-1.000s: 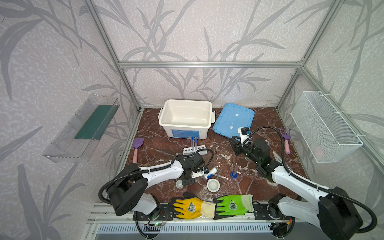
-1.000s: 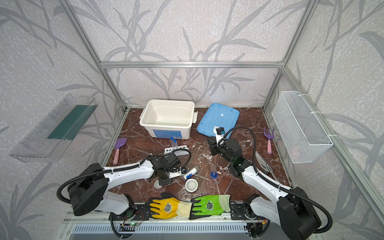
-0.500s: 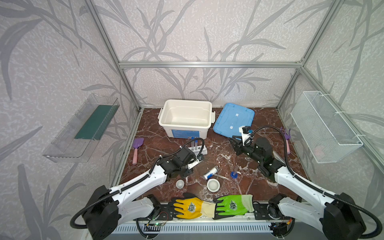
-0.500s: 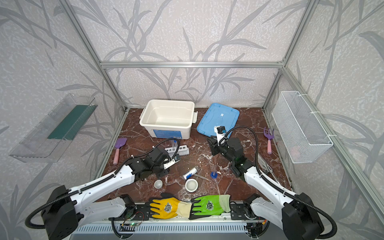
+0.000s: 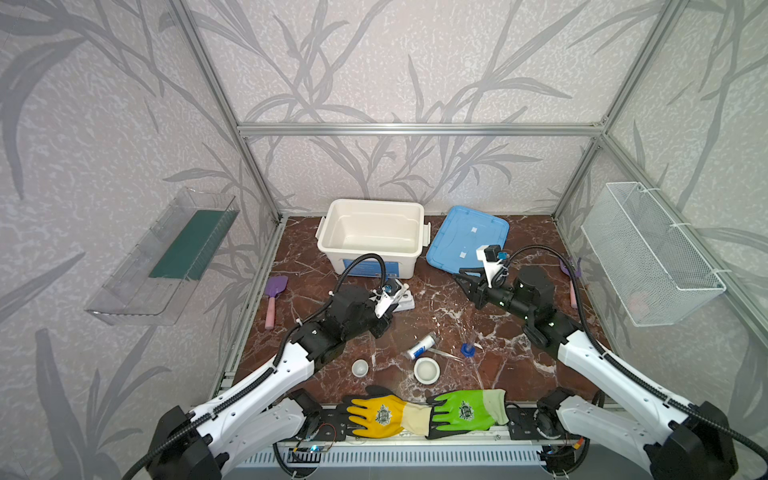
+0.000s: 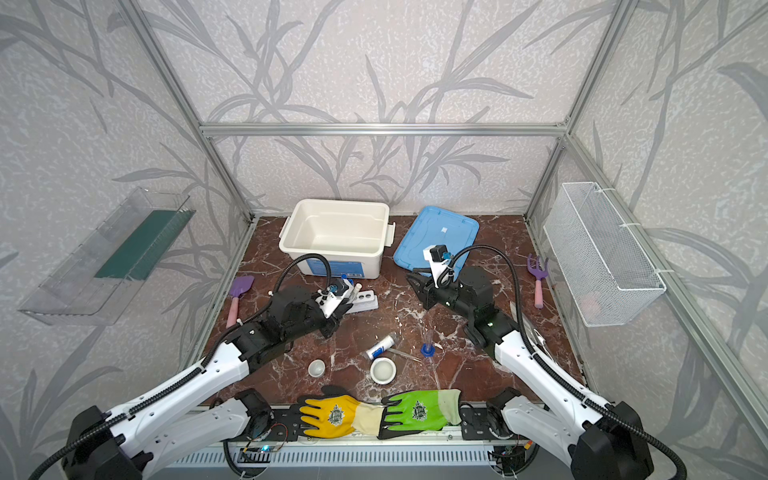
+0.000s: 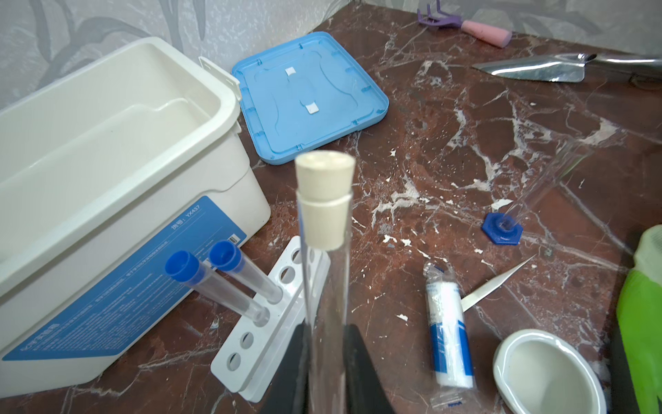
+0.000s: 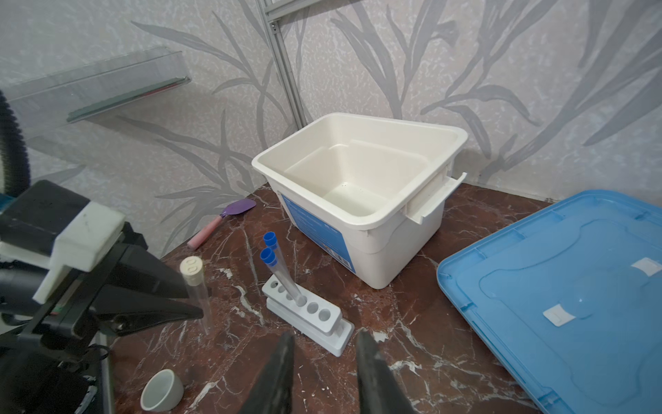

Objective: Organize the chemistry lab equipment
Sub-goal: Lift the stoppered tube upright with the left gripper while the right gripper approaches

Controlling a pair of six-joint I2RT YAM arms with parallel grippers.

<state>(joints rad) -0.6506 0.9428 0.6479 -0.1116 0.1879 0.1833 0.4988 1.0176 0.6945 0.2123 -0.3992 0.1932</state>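
Robot test cell, staged: aluminium frame [image 5: 415, 129], leaf-print panels [image 5: 415, 62], marble-look tabletop [image 5: 451, 309], left arm [image 5: 266, 374] and right arm [image 5: 615, 374] at front edge.

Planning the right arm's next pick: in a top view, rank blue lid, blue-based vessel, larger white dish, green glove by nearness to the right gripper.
From the right gripper:
1. blue lid, just behind
2. blue-based vessel, in front
3. larger white dish, front centre
4. green glove, front edge
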